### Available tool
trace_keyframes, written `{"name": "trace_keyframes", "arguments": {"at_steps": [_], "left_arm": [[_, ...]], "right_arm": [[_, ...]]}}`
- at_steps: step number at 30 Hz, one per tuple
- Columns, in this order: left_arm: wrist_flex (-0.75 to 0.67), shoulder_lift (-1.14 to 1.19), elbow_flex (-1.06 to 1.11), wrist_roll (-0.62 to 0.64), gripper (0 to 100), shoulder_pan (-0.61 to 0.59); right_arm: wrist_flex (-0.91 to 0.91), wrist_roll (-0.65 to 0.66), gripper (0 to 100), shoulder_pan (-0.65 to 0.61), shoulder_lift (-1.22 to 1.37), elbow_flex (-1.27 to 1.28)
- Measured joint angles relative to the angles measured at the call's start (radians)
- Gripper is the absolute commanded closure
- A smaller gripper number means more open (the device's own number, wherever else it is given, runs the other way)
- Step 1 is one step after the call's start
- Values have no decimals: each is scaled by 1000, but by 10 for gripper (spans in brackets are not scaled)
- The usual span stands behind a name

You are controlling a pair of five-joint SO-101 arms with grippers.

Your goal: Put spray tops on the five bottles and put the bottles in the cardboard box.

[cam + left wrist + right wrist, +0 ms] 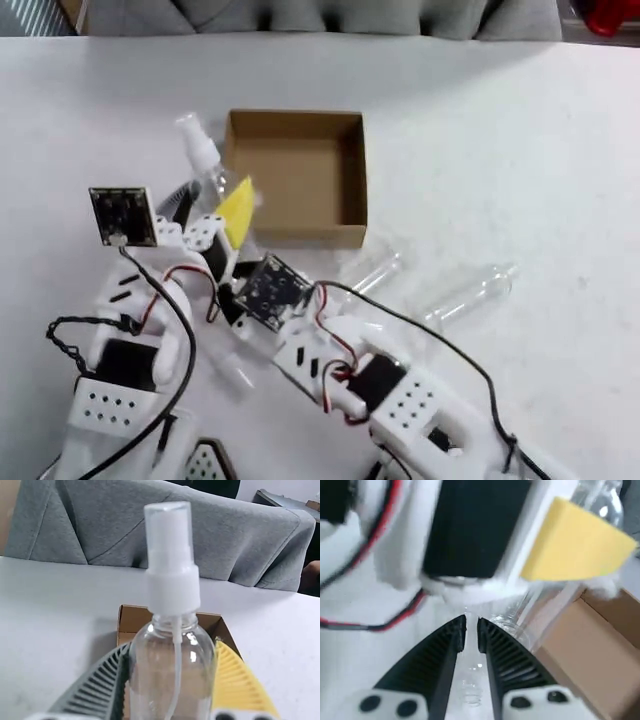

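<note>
Clear plastic bottle (172, 670) with its spray top (170, 565) already fitted stands upright in the left gripper (172, 680), grey finger (107, 685) on one side and yellow pad (237, 677) on the other, clamped against the body. Grip is high on the body, presumably to leave the top free and keep the bottle vertical for lowering. From the high view it sits just beside the near-left corner of the box (295, 236), not over the opening yet; nothing can be seen inside the box. Judgement: capping of this one is finished, and boxing is the step in hand. Right gripper (471, 625) hangs low over the table (500, 130), close under the left gripper; its black fingers (445, 655) are all but closed, with a thin slit, on nothing. A threaded bottle neck (470, 697) shows beyond them, possibly the next bottle. Two more bottles (372, 270) (468, 292) lie on their sides right of the box, apparently bare-necked. Risk: the arms are crowded, so a swing toward the box may clip the right wrist.
</note>
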Motion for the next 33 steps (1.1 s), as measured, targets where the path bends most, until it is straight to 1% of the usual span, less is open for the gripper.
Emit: {"name": "trace_keyframes", "arguments": {"at_steps": [6, 14, 16, 17, 20, 24, 29, 33], "left_arm": [[0, 0, 0, -2, 980, 0], [0, 0, 0, 2, 980, 0], [0, 0, 0, -2, 980, 0], [-3, 0, 8, -3, 980, 0], [-71, 0, 44, -5, 980, 0], [-143, 2, 48, -20, 980, -34], [-201, 2, 48, -124, 980, -43], [-259, 2, 48, -146, 980, -44]], "right_arm": [[-124, -5, 981, 63, 126, 0], [-133, -3, 982, 81, 129, 0], [-103, -3, 982, 83, 129, 0], [-77, -3, 982, 86, 127, 0], [31, -3, 982, 107, 106, 0], [242, -3, 982, 120, -28, 0], [519, -3, 982, 222, -245, 0], [720, -3, 982, 345, -374, 0]]}}
